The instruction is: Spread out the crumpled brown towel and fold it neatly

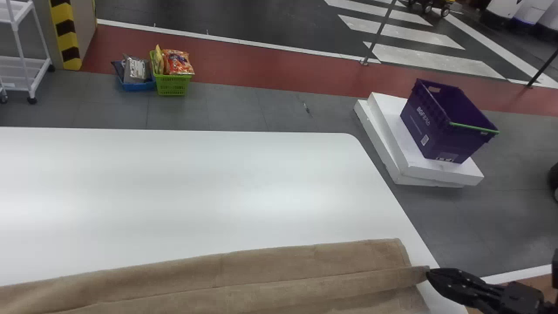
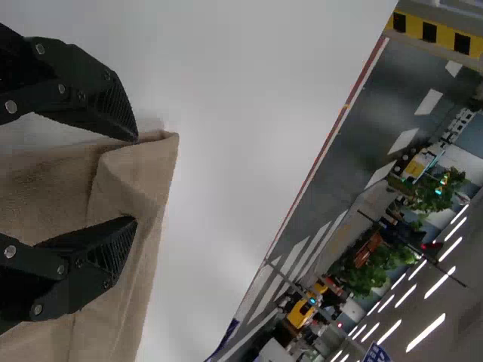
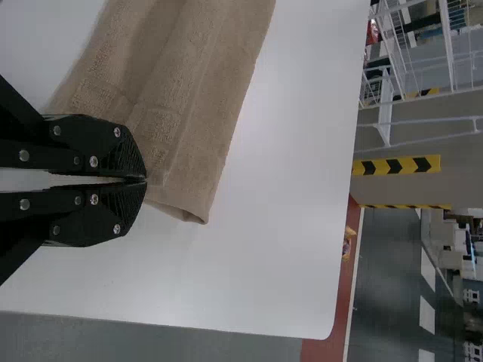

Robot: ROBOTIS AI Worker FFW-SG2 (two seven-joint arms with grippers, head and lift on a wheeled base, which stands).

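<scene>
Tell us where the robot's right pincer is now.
In the head view, the right pincer is at lower right, shut on an end of the brown towel, near the right edge of the white table.

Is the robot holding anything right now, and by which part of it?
The right gripper pinches the brown towel by the edge at its right end. The left gripper is open, holding nothing.

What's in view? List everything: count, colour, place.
towel: one, brown, on table
table: one, white, before robot
crate: one, purple, on slabs
slabs: two, white, floor right
baskets: two, green and blue, floor left
packets: several, mixed, in baskets
cart: one, white, far left
striped post: one, yellow-black, beside cart
left gripper: one, black, open at towel's end
right gripper: one, black, closed on towel's edge
</scene>
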